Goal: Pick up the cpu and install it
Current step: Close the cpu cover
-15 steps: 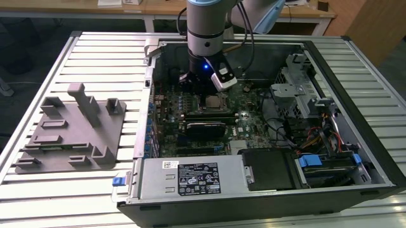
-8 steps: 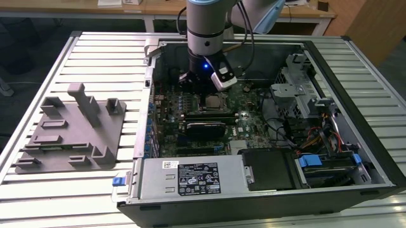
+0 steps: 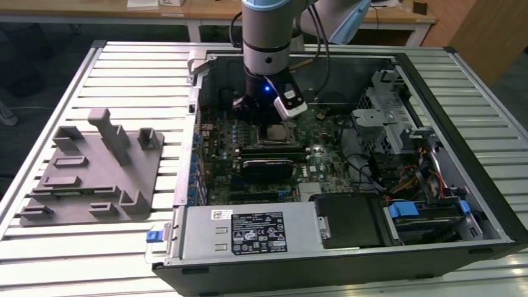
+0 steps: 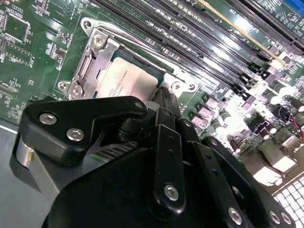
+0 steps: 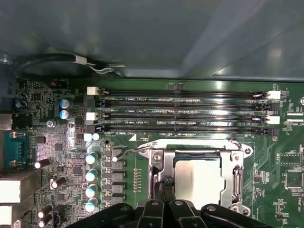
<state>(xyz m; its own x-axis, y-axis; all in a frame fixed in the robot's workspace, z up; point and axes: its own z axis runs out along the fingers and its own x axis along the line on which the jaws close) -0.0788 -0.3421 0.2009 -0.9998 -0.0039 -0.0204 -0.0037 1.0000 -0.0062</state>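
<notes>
one cpu (image 5: 197,178) lies in one socket (image 5: 237,176), one tool (image 5: 164,191) just beside.

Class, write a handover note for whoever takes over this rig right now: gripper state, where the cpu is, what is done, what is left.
Gripper: low over the motherboard, at the cpu's edge; shut, whether on the cpu or on nothing unclear.
Cpu: lying flat inside the socket frame, beside the memory slots.
Done: cpu is in the socket.
Left: seating unconfirmed; arm not yet out of the computer case.
</notes>
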